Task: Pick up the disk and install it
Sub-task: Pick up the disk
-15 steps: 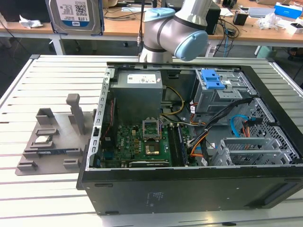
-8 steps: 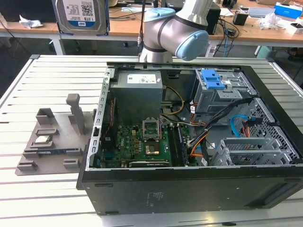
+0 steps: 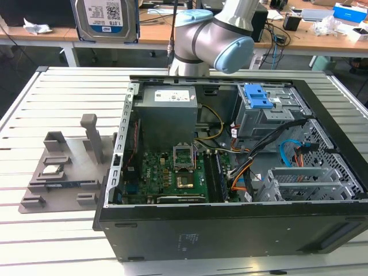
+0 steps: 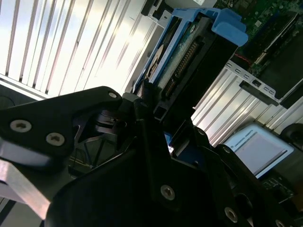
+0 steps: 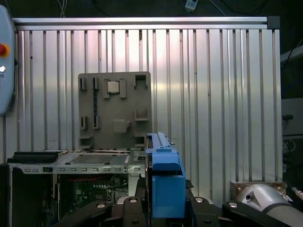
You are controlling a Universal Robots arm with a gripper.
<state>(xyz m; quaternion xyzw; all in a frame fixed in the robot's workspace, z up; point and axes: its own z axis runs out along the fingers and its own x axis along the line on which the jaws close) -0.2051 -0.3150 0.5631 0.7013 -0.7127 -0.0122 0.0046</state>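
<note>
The disk (image 3: pixel 107 18), a silver hard drive with a white-and-blue label and a blue carrier frame, hangs high above the table's far edge, beyond the back left corner of the open computer case (image 3: pixel 230 230). My gripper (image 5: pixel 164 208) is shut on it, with black fingers on both sides of the blue frame (image 5: pixel 164 177). In the second wrist view the disk (image 4: pixel 187 52) sticks out edge-on from the gripper (image 4: pixel 158 111), its connector side showing. The grey drive cage (image 3: pixel 261 118) with a blue latch (image 3: pixel 258 96) sits in the case's far right corner.
A grey parts holder (image 3: pixel 66 172) lies on the slatted table to the case's left, carrying a small square processor chip (image 3: pixel 52 169). Inside the case are a motherboard (image 3: pixel 172 178), a power supply (image 3: pixel 168 112) and loose cables (image 3: pixel 276 141). Cluttered desks stand behind.
</note>
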